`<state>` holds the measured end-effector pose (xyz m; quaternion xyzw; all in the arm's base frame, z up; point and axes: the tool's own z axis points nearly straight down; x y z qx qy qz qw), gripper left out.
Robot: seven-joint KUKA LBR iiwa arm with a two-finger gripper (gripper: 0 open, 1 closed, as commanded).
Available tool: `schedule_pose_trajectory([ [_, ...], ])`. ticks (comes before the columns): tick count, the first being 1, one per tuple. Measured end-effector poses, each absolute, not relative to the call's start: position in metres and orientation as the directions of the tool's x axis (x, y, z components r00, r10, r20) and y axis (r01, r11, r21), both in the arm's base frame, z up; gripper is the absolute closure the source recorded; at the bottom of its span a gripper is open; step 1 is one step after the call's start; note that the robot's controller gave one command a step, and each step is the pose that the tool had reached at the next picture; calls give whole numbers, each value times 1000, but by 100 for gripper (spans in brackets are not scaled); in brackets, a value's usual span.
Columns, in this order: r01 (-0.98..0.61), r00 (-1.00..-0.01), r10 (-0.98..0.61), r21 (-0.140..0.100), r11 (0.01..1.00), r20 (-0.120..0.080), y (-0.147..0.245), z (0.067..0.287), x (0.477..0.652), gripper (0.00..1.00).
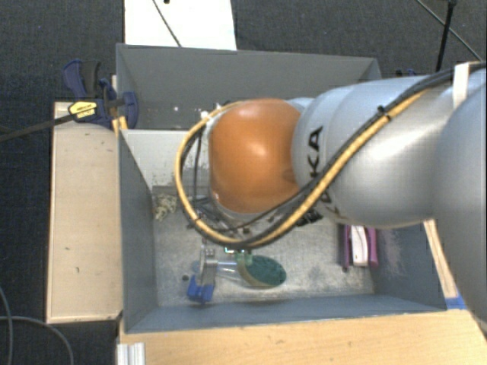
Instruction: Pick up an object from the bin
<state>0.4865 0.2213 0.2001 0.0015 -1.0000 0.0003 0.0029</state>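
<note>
nothing is lifted yet, i judge. left to right in the bin (140, 226): a pale scrap (160, 204), a blue piece (200, 288), perhaps a clip, then my end effector (227, 249) low beside a green disc (263, 271) near the front wall. i cannot tell its opening. a purple-and-white thing (358, 245) lies well apart.

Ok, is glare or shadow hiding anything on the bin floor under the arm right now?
Camera view: a soft glare patch sits on the round orange wrist cover and a sheen runs along the silver arm, neither reaching the contents. Same view: the arm shades the grey metal bin floor beneath it, yet the dark green round disc and small blue piece are readable.
</note>
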Motion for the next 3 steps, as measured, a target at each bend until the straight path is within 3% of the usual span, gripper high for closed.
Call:
schedule_pose_trajectory([
  [1, -28, -1000, -28, -2, 1000, 6, 183, 77, 496, 0],
  [2, -334, -942, -334, 0, 942, -7, 198, 72, 484, 0],
  [3, -329, -944, -329, -1, 944, 1, 197, 73, 482, 100],
])
